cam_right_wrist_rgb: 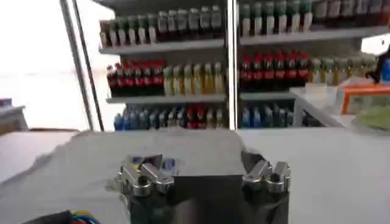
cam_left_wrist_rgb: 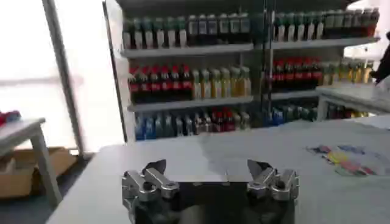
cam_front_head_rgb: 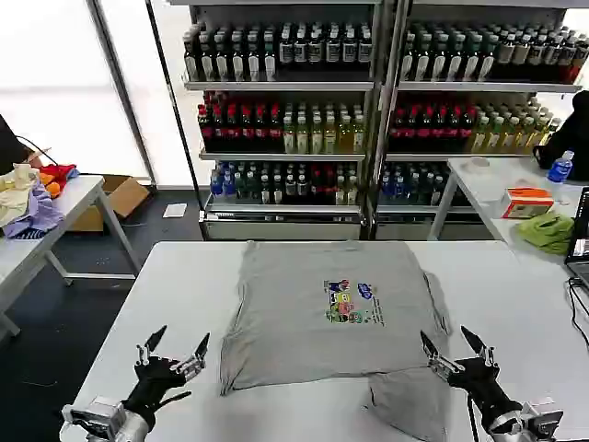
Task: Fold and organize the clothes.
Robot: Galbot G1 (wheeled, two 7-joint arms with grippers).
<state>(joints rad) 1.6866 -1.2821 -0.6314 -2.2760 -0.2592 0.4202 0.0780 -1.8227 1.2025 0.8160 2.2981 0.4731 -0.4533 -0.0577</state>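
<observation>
Two grippers hover low over a white table (cam_front_head_rgb: 515, 276), both with fingers spread apart and holding nothing. Between them, and stretching ahead, a light grey shirt (cam_front_head_rgb: 304, 313) lies flat, chest print up. The left gripper (cam_front_head_rgb: 175, 352) sits just off its hem corner; the right gripper (cam_front_head_rgb: 454, 350) is beside a spread-out sleeve.
</observation>
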